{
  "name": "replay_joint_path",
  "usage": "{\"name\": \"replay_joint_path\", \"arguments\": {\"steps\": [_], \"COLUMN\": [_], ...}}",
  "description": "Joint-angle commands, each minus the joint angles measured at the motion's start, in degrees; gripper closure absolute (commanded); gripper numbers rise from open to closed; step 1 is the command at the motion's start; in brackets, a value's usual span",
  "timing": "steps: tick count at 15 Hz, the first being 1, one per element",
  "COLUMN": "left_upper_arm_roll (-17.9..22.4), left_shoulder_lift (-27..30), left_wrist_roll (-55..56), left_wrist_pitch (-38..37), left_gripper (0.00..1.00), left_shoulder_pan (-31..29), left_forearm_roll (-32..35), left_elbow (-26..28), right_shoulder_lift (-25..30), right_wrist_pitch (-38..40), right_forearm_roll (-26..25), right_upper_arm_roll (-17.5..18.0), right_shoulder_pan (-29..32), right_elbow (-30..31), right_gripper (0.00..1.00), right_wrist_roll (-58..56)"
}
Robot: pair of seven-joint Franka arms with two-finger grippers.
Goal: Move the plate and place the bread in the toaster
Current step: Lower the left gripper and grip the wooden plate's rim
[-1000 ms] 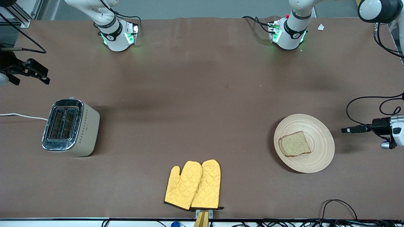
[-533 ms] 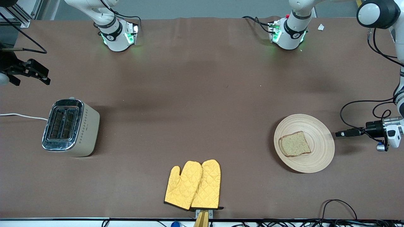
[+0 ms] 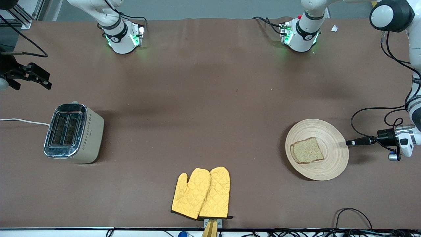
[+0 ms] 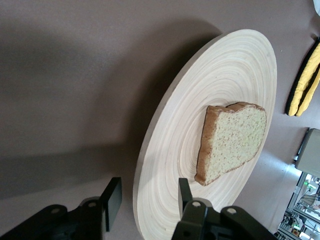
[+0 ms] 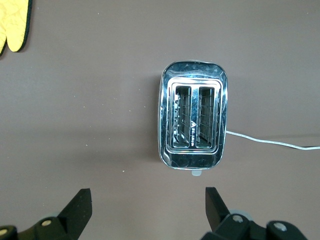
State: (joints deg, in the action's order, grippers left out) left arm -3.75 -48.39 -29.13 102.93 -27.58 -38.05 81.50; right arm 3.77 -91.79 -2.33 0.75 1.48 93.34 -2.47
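Note:
The round beige plate (image 3: pixel 332 159) lies toward the left arm's end of the table with the bread slice (image 3: pixel 307 150) on it. My left gripper (image 3: pixel 349 142) is open and low at the plate's rim. In the left wrist view one finger (image 4: pixel 112 200) is outside the rim (image 4: pixel 145 200) and the other is over the plate; the bread (image 4: pixel 232 140) lies further in. The cream toaster (image 3: pixel 74 132) with its chrome top stands toward the right arm's end. My right gripper (image 3: pixel 29 75) is open in the air above the table beside the toaster (image 5: pixel 192 122), which shows both slots empty.
A pair of yellow oven mitts (image 3: pixel 202 192) lies near the table's front edge, midway between toaster and plate. The toaster's white cord (image 3: pixel 23 121) runs off the table's end. Loose cables (image 3: pixel 352 217) lie at the front edge near the plate.
My left gripper has moved in toward the plate and now straddles its rim. The right gripper has barely shifted. Plate, bread and toaster have not moved.

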Motion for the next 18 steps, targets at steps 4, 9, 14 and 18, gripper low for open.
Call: {"name": "replay_joint_path", "arguments": {"steps": [4, 9, 14, 18], "left_upper_arm_roll": [-0.3, -0.3, -1.1, -1.1], "left_shoulder_lift": [-1.6, -2.0, -2.8, -3.3], "left_wrist_roll": [-0.9, -1.1, -1.5, -2.0], "left_wrist_pitch": [2.0, 2.4, 2.6, 2.8], "left_gripper": [0.50, 0.64, 0.73, 0.76], "left_shoulder_pan": [1.0, 1.7, 1.9, 1.9], "left_forearm_roll": [-1.1, -1.9, -2.0, -2.0], "left_elbow": [-1.2, -1.1, -1.1, -1.1], "right_shoulder_lift": [0.4, 0.0, 0.3, 0.4], "right_wrist_pitch": [-0.4, -0.3, 0.5, 3.3], "right_forearm_roll": [0.1, 0.1, 0.5, 0.5], "right_upper_arm_roll": [0.3, 0.3, 0.1, 0.0], "right_shoulder_pan": [1.1, 1.8, 2.7, 4.1], "right_elbow": [0.7, 0.6, -3.2, -4.6], "right_gripper": [0.00, 0.00, 0.00, 0.00], "right_wrist_roll": [0.8, 0.4, 0.0, -5.3]}}
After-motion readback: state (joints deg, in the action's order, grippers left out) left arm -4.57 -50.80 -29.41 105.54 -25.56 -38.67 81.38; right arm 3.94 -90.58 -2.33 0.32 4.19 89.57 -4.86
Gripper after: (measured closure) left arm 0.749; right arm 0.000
